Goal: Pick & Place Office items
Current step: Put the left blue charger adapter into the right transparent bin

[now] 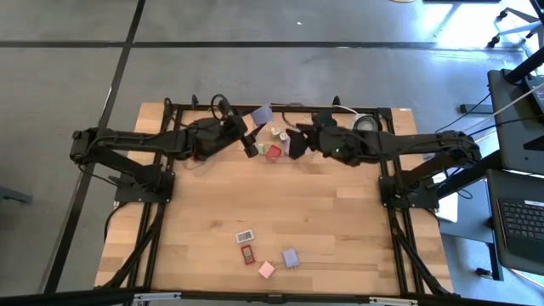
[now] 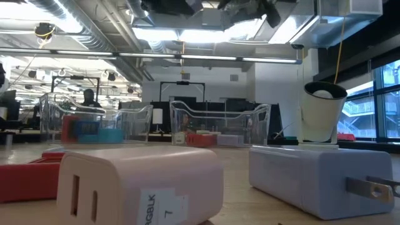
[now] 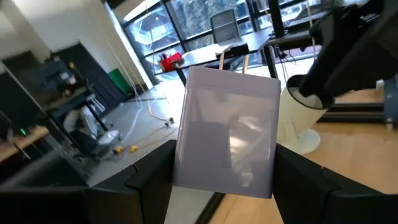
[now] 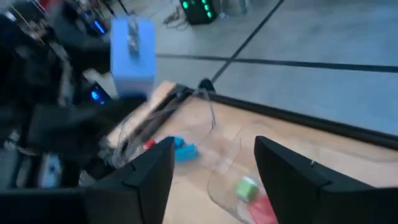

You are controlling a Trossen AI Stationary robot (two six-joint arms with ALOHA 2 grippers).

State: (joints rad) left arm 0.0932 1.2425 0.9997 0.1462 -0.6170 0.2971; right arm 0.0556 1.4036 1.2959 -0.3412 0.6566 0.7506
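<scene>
Lavender-blue, flat and smooth, one block point(image 3: 227, 134) sits clamped in the left gripper point(image 1: 248, 127), raised over the clear trays point(image 1: 274, 140) at the wooden table's point(image 1: 297, 204) far edge. The right gripper point(image 4: 211, 168) hovers alongside, jaws part open, holding nothing.

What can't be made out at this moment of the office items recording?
- Clear trays: in the high view, both arms cover most of their contents.
- Left claw: in the left wrist view, the held lavender block hides the pad contact.
- Right claw, open: the low view cuts it off at the top edge.
- Pink block: in the low view, the bottom edge cuts off its label.
</scene>
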